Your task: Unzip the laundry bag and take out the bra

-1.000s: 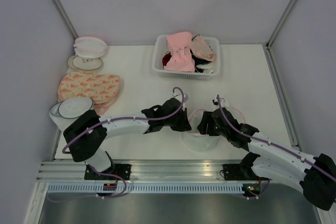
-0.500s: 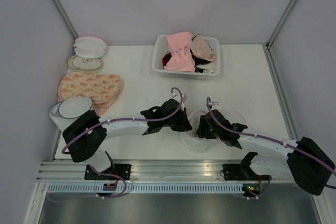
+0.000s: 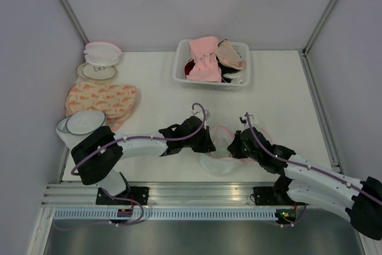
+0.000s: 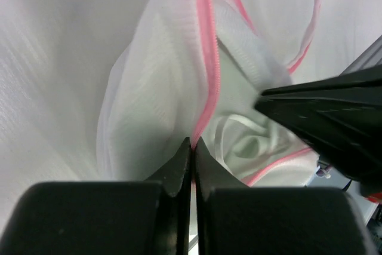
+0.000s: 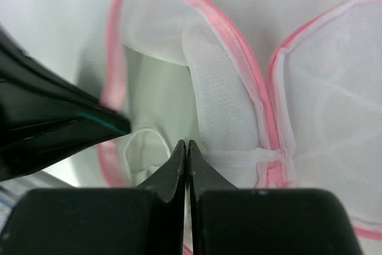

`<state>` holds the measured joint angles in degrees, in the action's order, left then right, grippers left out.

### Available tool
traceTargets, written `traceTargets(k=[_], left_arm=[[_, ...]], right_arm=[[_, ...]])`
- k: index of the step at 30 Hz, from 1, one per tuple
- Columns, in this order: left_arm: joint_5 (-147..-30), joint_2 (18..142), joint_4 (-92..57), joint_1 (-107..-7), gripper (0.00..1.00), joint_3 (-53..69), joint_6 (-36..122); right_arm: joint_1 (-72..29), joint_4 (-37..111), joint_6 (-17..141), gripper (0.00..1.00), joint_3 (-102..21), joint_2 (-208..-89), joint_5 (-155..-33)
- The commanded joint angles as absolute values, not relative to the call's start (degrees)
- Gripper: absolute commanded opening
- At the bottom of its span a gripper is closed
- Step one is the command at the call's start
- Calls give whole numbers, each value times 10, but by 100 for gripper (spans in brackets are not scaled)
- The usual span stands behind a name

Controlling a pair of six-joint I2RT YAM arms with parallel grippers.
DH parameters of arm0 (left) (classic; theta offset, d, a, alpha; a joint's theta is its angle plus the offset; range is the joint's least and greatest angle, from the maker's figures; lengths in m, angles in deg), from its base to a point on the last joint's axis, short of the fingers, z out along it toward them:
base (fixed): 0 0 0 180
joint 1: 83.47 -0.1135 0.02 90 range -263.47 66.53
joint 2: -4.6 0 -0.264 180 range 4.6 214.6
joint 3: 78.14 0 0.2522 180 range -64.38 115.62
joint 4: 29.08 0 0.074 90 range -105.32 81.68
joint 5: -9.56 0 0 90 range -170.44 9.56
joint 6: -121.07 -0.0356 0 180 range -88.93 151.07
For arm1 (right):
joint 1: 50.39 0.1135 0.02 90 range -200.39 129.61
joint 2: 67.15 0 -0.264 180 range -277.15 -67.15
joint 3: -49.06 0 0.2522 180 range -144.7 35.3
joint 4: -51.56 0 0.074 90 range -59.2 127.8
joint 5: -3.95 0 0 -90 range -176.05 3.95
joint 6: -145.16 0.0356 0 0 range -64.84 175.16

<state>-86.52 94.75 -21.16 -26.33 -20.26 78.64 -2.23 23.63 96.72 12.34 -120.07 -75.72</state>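
Left end effector [image 4: 192,141]: clamped on pink rim of bag [image 4: 149,88].
Right end effector [image 5: 186,144]: closed inside open bag, hold unclear.
Bra [image 5: 152,100]: pale green, inside bag.

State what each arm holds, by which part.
Left fingers pinch the laundry bag by its pink zipper trim. Right fingers shut at its opening; grip on bra unclear.

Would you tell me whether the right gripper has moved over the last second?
Yes. The right gripper has come slightly toward the near rail, away from the basket, and has shut at the open laundry bag.
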Motion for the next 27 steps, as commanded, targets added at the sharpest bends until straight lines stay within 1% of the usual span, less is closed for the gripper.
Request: traceTargets(k=[1, 2, 7, 9, 13, 17, 20, 26, 27], left_arm=[[-860, 928, -230, -260, 2, -210, 800], [-859, 928, -230, -260, 2, -211, 799], [-857, 928, -229, -259, 2, -212, 802], [-857, 927, -228, -260, 2, -212, 802], [-855, 923, -223, -260, 2, -215, 802], [-853, 918, -223, -260, 2, -220, 803], [-853, 917, -225, -259, 2, -222, 805], [-856, 920, -230, -260, 2, -225, 806], [-858, 920, -232, -260, 2, -225, 806]], right_arm=[[-21, 195, 952, 0, 96, -1130, -755], [-20, 189, 951, 0, 95, -1105, -759], [-20, 186, 951, 0, 102, -1075, -790], [-21, 201, 949, 0, 109, -1064, -825], [-20, 233, 956, 0, 124, -1019, -854], [-20, 254, 966, 0, 138, -931, -854], [-21, 253, 969, 0, 145, -888, -851], [-21, 237, 975, 0, 145, -826, -821], [-21, 231, 975, 1, 143, -821, -800]])
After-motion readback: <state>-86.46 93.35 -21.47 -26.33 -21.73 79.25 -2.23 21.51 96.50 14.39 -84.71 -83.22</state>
